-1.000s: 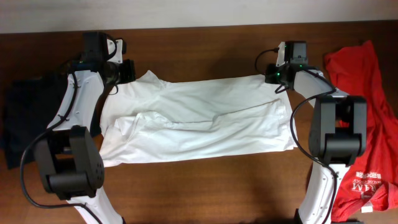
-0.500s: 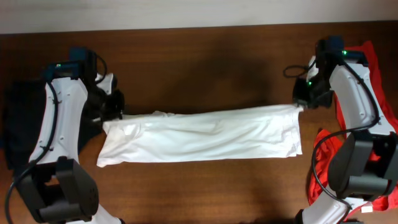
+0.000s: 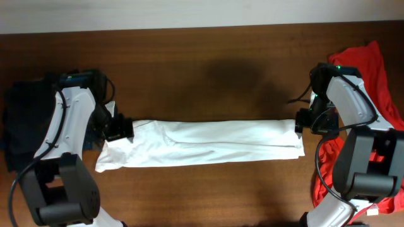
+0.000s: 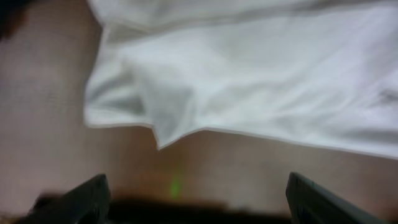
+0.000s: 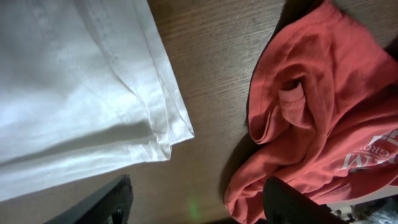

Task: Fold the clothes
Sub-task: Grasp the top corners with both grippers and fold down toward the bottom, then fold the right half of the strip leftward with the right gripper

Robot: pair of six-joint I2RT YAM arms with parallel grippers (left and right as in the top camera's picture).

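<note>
A white garment (image 3: 202, 142) lies folded into a long narrow band across the middle of the wooden table (image 3: 208, 75). My left gripper (image 3: 118, 129) sits at the band's left end. In the left wrist view the left gripper (image 4: 199, 202) is open, with bare wood between its fingers and the white cloth (image 4: 249, 68) just ahead. My right gripper (image 3: 302, 123) is at the band's right end. It is open too in the right wrist view (image 5: 196, 202), empty, with the cloth's corner (image 5: 81, 93) lying ahead on the left.
A crumpled red shirt (image 3: 372, 69) lies at the right edge of the table, close beside my right gripper's finger (image 5: 292, 199). Its printed part (image 5: 367, 155) shows in the right wrist view. A dark garment (image 3: 25, 126) lies at the far left, behind my left arm.
The white garment's far edge was drawn forward over itself, turning the wide spread into a narrow band. Both grippers, which held that edge, have let go and opened.
</note>
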